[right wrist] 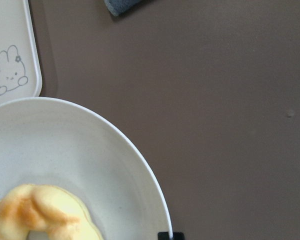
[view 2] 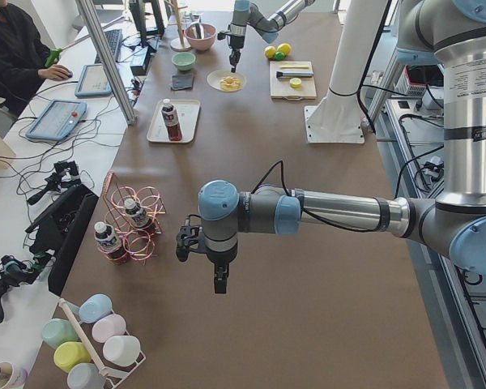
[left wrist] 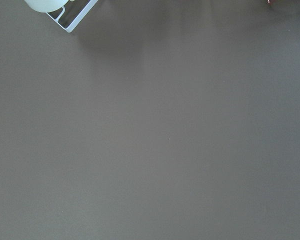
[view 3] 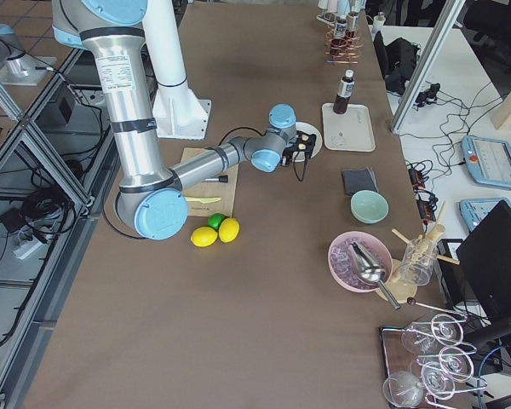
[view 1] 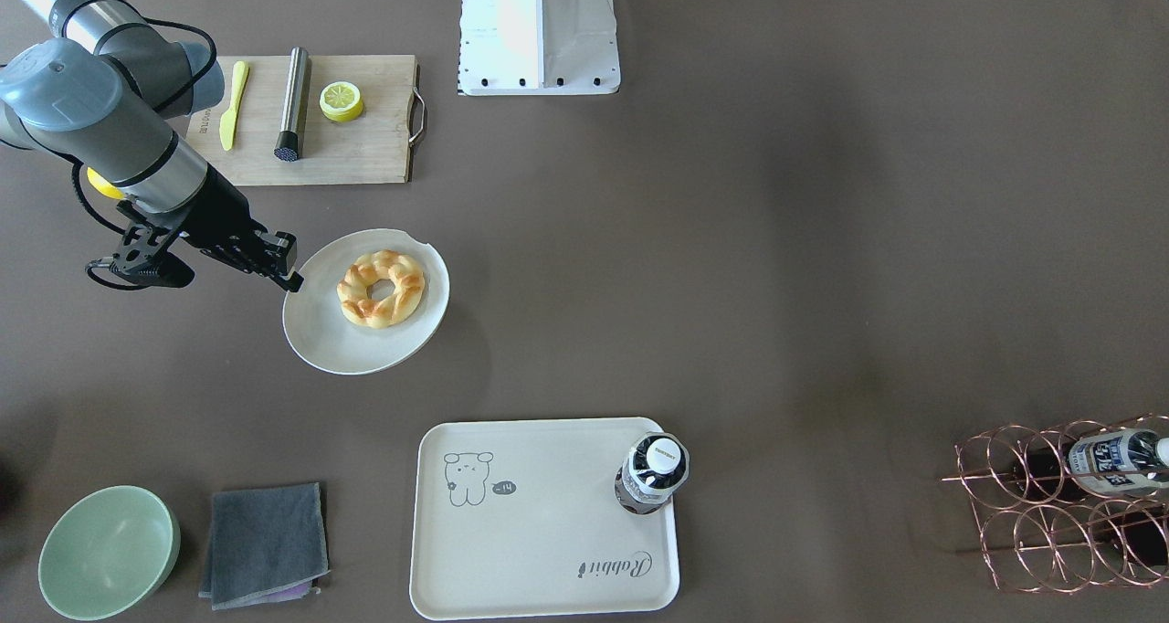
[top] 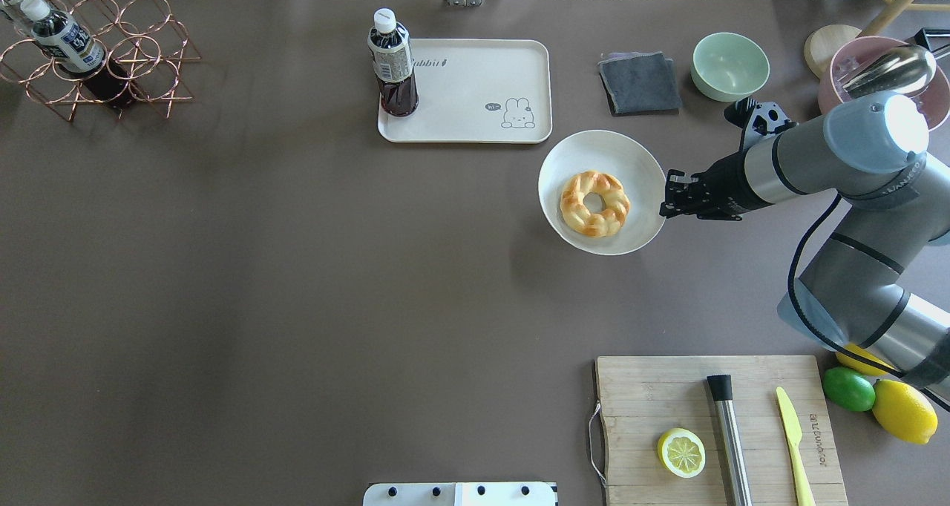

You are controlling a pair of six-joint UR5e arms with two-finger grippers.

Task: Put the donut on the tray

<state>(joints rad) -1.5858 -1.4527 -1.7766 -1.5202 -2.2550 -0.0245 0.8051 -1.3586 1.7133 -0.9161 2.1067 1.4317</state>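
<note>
The braided golden donut (view 1: 381, 288) lies on a round off-white plate (view 1: 338, 344), also in the overhead view (top: 594, 203) and at the bottom of the right wrist view (right wrist: 35, 215). The cream tray (view 1: 539, 532) with the rabbit drawing lies beyond the plate in the overhead view (top: 475, 90). A dark bottle (view 1: 651, 472) stands on one corner of the tray. My right gripper (view 1: 294, 282) hangs at the plate's rim, beside the donut; it looks shut on the rim. My left gripper (view 2: 219, 285) hovers over bare table far from the donut; I cannot tell whether it is open or shut.
A wooden cutting board (top: 646, 395) holds a lemon half, a metal rod and a yellow knife. A green bowl (top: 729, 66) and a grey cloth (top: 640, 83) lie near the tray. A copper wire rack (top: 96, 61) with bottles stands at the far left corner.
</note>
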